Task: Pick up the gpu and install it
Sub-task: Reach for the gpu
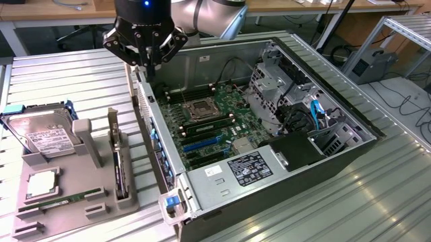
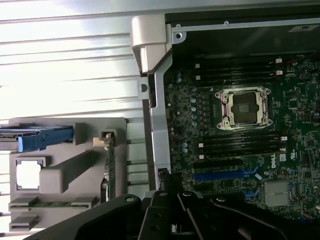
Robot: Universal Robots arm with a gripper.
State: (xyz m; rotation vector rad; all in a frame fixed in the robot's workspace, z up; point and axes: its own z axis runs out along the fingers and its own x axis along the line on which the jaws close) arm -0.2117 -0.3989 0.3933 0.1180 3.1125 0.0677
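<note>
Your end effector [image 1: 149, 68] hangs with its fingers pressed together and nothing between them. In the exterior view you see it above the back wall of the open computer case [image 1: 350, 126], near that wall's far end, with the fingertips pointing down just over the rim.

The gpu [image 1: 117, 169] stands on its long edge in a slot of the grey holder [image 1: 67, 212]. The holder sits on the bench [image 1: 67, 75] just beside the case, on the exterior view's left of it. The card's silver bracket is at the end nearer the end effector, and its dark board runs toward the front of the exterior view. The card is well apart from the fingers: lower, outside the case wall, and nearer the camera.

The same holder carries a hard drive [image 1: 44, 133] with a white label, a square processor chip [image 1: 42, 184] and a slim green RAM stick [image 1: 60, 199], all on the side of the gpu away from the case.

Inside the case the motherboard [image 1: 232, 118] lies face up, with its blue expansion slots [image 1: 202, 144] toward the near end. The wrist view looks down on the case wall, with the holder and the upright card to one side of it and the board to the other.
</note>
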